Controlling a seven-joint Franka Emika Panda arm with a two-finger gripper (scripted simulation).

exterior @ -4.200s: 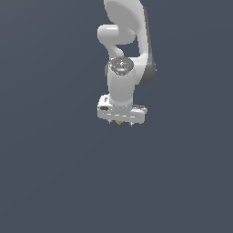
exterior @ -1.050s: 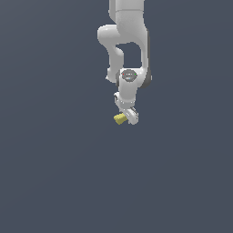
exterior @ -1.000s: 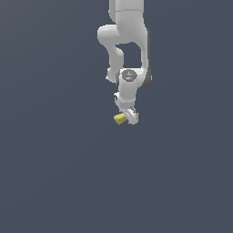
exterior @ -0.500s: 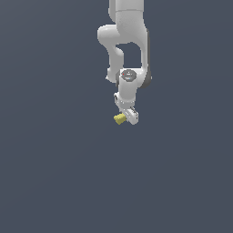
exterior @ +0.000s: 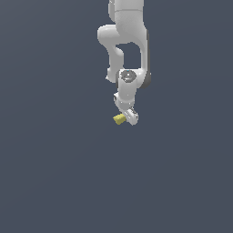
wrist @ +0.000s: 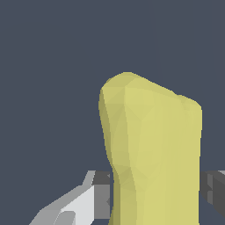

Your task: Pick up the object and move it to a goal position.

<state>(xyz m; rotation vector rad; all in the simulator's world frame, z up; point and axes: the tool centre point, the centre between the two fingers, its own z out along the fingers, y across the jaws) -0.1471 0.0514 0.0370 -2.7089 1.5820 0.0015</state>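
The object (exterior: 119, 119) is a small yellow stubby block sticking out to the exterior view's left from the end of the white arm. My gripper (exterior: 129, 117) is shut on it and turned sideways below the wrist. In the wrist view the object (wrist: 154, 149) fills the middle of the frame as a tall matte yellow shape. One grey finger (wrist: 94, 197) presses on one side of it and the dark pad of the other finger (wrist: 214, 186) on the opposite side. No goal marker shows in either view.
The white arm (exterior: 127, 41) hangs down from the top of the exterior view. A plain dark grey-blue surface (exterior: 54, 173) lies all around, with no other objects in view.
Since 4.2 s ago the wrist has turned and the yellow block now sticks out sideways. Over the last second nothing has visibly moved.
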